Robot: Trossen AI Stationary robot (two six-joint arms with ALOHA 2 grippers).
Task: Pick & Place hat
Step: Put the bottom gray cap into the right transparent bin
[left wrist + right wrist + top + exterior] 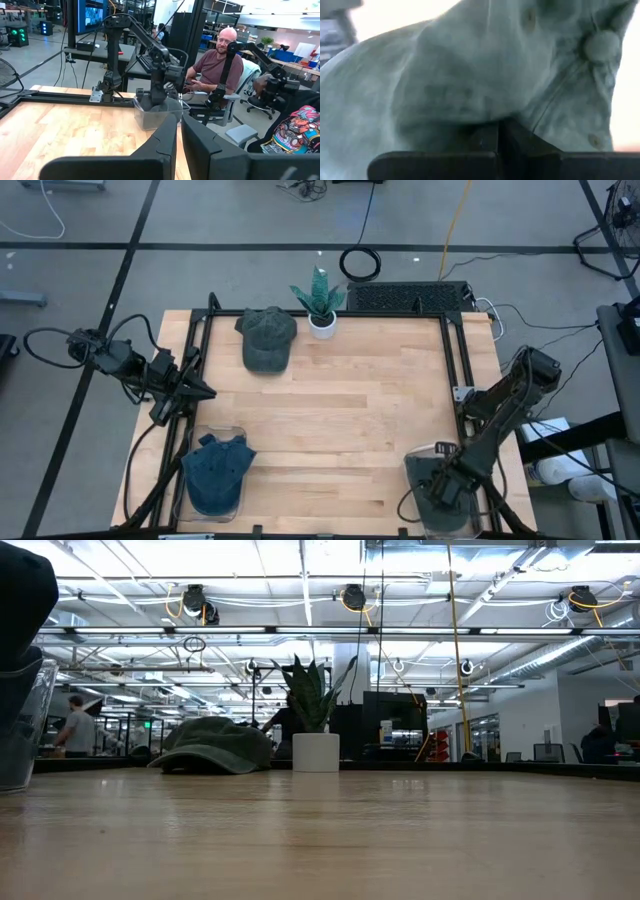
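A pale grey hat fills the right wrist view. My right gripper points down into a clear bin at the table's near right corner and is shut on this hat. A green-grey hat lies brim-down on the wood at the far side, also visible in the low view as the green-grey hat. A blue hat sits in a second clear bin at the near left. My left gripper hovers level at the table's left edge, shut and holding nothing. My right gripper has the grey hat's crown cloth caught between its shut fingers, a little way from the top button. The fingers come from above, pointing down. The hat sits under them inside the bin. I cannot tell whether it rests on the bin's bottom.
A potted plant stands at the far edge beside the green-grey hat. Black frame rails run along the table's left, right and far sides. A person sits beyond the table's right side. Bare wood lies between the bins.
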